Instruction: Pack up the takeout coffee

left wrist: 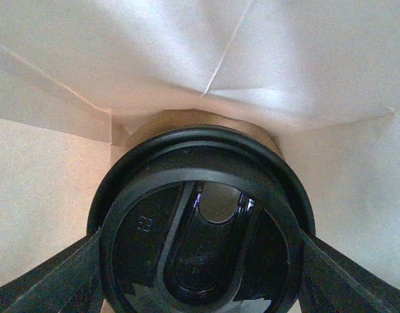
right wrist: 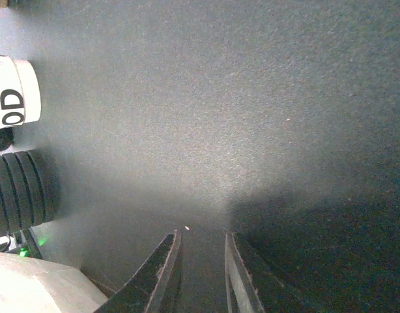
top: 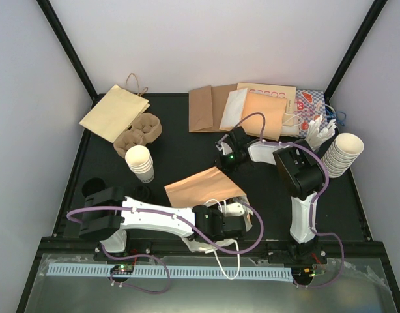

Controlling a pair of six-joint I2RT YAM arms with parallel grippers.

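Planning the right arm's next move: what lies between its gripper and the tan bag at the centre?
Nothing but a short strip of bare black table between the right gripper and the tan bag, as the top view shows.

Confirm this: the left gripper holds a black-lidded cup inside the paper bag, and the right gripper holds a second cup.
The right gripper holds nothing: the right wrist view shows its fingers narrowly apart over the black table. The left gripper does hold a black-lidded cup inside the paper bag.
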